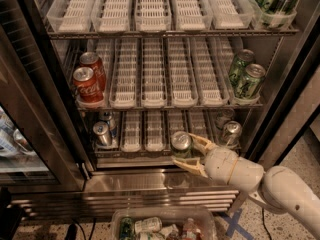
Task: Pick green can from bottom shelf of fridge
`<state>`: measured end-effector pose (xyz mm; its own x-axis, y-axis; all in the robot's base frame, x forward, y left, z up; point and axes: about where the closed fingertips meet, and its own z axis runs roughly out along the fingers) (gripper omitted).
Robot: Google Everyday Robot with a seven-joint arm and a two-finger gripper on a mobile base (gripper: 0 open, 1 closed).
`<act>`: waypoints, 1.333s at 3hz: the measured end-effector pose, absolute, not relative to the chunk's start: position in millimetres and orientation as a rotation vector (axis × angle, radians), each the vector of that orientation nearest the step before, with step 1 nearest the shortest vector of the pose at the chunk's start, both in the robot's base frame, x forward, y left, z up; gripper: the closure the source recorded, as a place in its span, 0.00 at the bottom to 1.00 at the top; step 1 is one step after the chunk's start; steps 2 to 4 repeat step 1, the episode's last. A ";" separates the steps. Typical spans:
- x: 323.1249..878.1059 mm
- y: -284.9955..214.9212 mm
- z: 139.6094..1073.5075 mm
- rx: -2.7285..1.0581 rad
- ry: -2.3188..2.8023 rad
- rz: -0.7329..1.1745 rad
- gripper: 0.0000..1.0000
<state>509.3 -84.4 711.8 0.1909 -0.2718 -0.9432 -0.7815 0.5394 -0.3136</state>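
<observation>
The fridge stands open, with a shut glass door to the left. The green can, dark green with a silver pull-tab top, is at the front edge of the bottom shelf, just above the steel sill. My gripper reaches in from the lower right. Its cream fingers are closed around the can, one behind it and one in front, low down.
Two silver cans stand at the bottom shelf's left and greyer ones at its right. Red cola cans and pale green patterned cans sit on the middle rack. A clear bin of cans is on the floor below.
</observation>
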 end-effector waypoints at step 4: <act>509.3 -84.4 711.8 -0.996 1.379 0.457 1.00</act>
